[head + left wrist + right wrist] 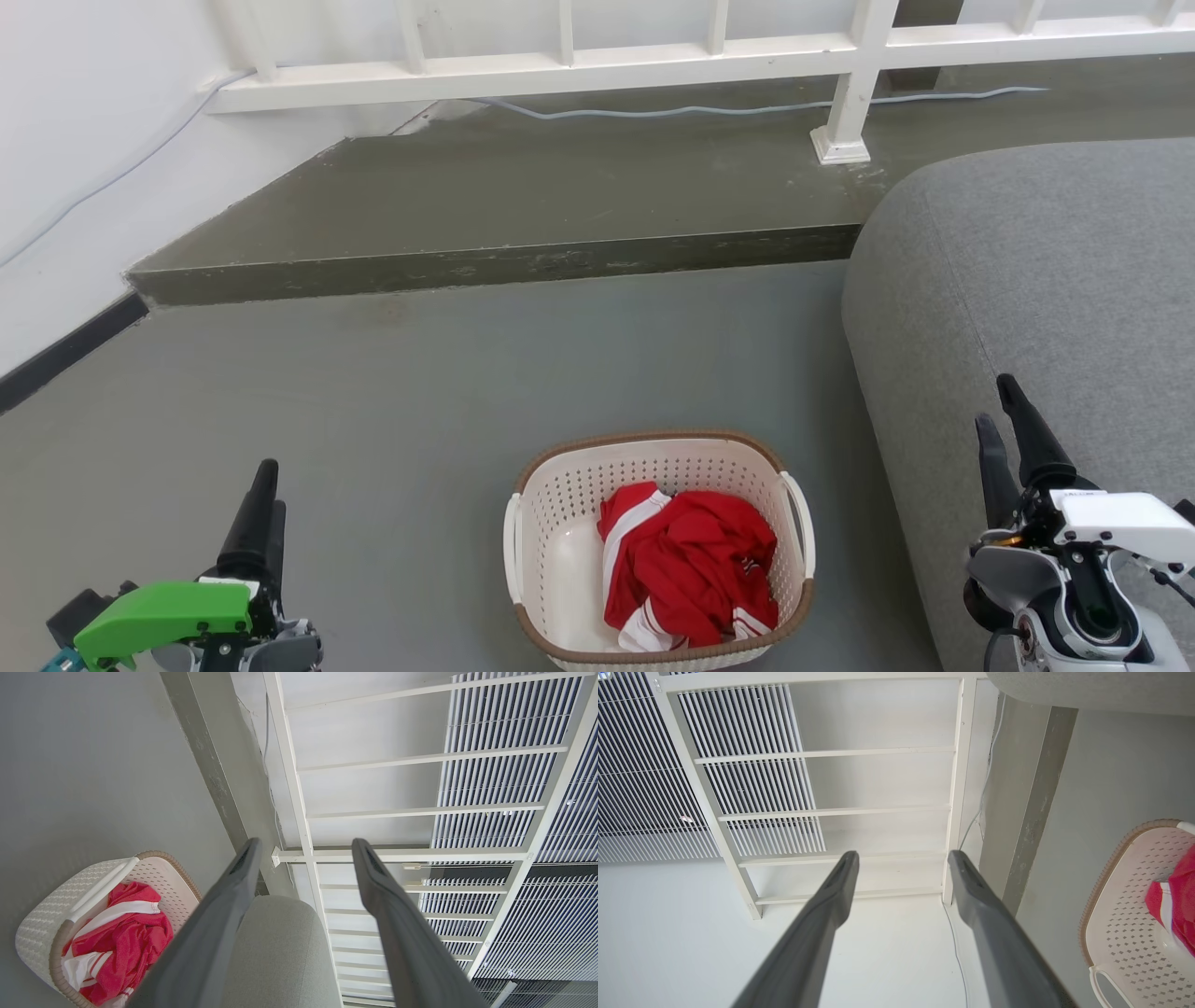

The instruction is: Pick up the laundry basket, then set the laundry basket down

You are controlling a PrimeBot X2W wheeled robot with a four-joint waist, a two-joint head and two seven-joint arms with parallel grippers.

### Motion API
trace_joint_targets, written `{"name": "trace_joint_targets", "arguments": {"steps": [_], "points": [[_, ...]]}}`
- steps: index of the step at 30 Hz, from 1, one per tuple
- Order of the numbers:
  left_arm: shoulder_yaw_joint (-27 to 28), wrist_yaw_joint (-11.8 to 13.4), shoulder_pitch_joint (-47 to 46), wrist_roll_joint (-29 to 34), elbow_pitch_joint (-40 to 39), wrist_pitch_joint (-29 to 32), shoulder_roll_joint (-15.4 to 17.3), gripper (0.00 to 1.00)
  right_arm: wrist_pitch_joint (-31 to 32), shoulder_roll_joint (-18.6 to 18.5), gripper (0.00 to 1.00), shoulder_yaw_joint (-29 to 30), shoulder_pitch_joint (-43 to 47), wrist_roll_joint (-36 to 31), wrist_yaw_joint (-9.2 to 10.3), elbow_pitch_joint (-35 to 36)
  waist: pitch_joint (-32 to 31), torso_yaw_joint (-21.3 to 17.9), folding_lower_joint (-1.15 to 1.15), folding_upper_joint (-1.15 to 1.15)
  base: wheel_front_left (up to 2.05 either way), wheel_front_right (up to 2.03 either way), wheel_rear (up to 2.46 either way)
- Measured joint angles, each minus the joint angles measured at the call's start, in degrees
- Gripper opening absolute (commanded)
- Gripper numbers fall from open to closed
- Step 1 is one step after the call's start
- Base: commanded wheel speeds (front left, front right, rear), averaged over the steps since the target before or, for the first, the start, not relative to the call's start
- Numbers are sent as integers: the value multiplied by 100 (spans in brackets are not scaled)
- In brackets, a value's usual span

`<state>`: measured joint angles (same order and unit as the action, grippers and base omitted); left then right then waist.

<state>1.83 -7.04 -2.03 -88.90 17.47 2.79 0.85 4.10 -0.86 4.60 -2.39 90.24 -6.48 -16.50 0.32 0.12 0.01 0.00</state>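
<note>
Head view: the laundry basket (569, 485) stands on the grey floor (373, 392) at 6 o'clock, upright, with a red and white garment (695, 555) crumpled inside it; the left gripper (269, 485) rises at 8 o'clock, well apart from the basket; the right gripper (993, 403) stands at 4 o'clock before a grey sofa (1046, 261), fingers parted and empty; a white railing (560, 70) runs along 12 o'clock above a raised step (523, 187).

Left wrist view: the left gripper's fingers stand spread, nothing between them; the basket lies at 8 o'clock, clear of both fingers.

Right wrist view: the right gripper's fingers are likewise spread and bare; the basket sits at 4 o'clock, untouched.
</note>
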Motion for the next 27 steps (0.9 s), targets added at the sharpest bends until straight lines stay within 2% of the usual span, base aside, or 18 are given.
{"name": "trace_joint_targets", "arguments": {"steps": [16,20,24,27], "points": [[-310,-1,-7,935,-110,-320,166,100,-425,-341,100,-539,-53,-928,-1,201,-1,5,0,0,0,0,0],[-312,-1,-18,1404,-159,-394,202,100,-517,-389,100,-699,-59,-1145,-3,229,-7,7,0,0,0,0,0],[-413,0,-30,2187,-236,-493,312,100,-619,-521,100,-850,-63,-1604,-4,225,-14,10,0,0,0,0,0],[-433,56,-31,2488,-293,-546,318,100,-671,-577,100,-921,-68,-1909,-4,207,-18,10,0,0,0,0,0]]}}
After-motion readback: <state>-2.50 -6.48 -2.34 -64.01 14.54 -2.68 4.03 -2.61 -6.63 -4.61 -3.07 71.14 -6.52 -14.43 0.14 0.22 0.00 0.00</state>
